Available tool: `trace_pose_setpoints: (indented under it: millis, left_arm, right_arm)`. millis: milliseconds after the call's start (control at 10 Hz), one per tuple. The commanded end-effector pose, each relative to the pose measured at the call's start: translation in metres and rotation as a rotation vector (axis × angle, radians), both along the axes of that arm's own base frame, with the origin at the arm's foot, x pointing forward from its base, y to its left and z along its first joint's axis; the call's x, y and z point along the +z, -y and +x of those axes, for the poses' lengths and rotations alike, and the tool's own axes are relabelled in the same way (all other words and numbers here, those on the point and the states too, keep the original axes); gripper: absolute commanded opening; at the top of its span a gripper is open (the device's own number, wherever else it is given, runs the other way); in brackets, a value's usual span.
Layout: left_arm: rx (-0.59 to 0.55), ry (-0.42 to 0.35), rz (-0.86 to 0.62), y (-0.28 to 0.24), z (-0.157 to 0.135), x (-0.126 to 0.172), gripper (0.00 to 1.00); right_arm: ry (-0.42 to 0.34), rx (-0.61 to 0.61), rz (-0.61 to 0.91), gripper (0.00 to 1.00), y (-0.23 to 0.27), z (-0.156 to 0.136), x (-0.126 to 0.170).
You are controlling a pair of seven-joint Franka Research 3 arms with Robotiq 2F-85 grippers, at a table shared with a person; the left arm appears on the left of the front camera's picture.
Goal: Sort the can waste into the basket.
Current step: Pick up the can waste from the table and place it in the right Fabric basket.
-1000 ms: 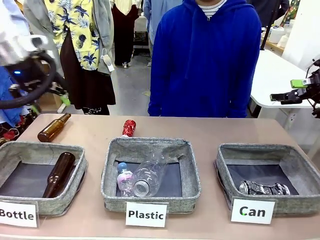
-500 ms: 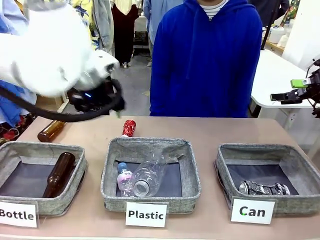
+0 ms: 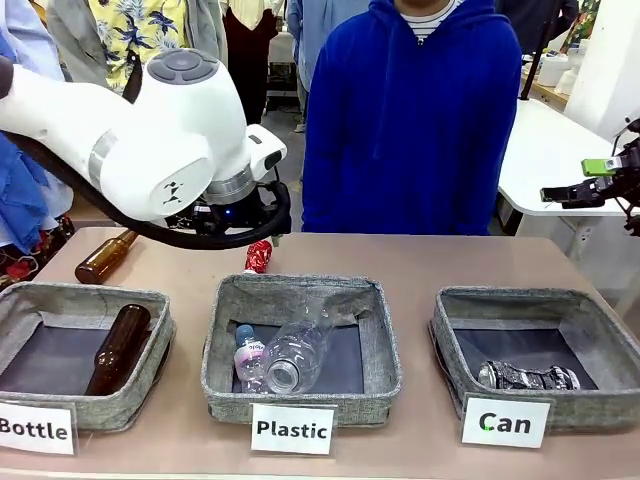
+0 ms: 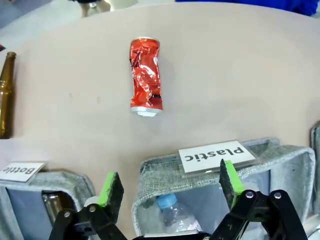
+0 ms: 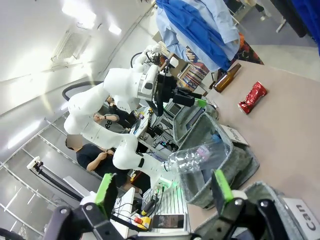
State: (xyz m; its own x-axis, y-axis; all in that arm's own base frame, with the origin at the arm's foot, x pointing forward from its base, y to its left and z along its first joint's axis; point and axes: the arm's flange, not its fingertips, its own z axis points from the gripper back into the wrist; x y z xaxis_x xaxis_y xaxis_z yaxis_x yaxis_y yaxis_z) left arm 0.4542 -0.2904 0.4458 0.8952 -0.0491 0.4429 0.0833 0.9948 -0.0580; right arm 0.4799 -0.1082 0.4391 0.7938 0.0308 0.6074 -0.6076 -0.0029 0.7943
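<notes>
The left arm has swung in from the left edge and out across the tabletop! Its wrist now hangs over the red can, covering the can's top, and the can lies just ahead of its wide-spread fingers.

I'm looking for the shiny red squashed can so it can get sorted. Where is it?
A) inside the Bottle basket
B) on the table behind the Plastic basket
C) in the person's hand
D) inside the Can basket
B: the red can lies on its side on the bare table, just past the far wall of the Plastic basket, and is not in any basket.
</notes>
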Motion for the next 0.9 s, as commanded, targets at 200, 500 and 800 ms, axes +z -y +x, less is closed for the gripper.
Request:
trace_pose_setpoints:
  millis: [200, 500, 800]
  left_arm:
    - [-0.009, -0.005, -0.002, -0.003, -0.002, 0.001, 1.0]
    - [-0.328, -0.089, 0.028, 0.052, 0.05, 0.017, 1.0]
    - [-0.607, -0.108, 0.093, 0.034, 0.018, 0.041, 1.0]
  right_arm:
    - [0.016, 0.019, -0.009, 1.0, 0.002, -0.001, 0.001]
    - [0.016, 0.019, -0.009, 1.0, 0.002, -0.001, 0.001]
    - [0.016, 0.019, -0.009, 1.0, 0.002, -0.001, 0.001]
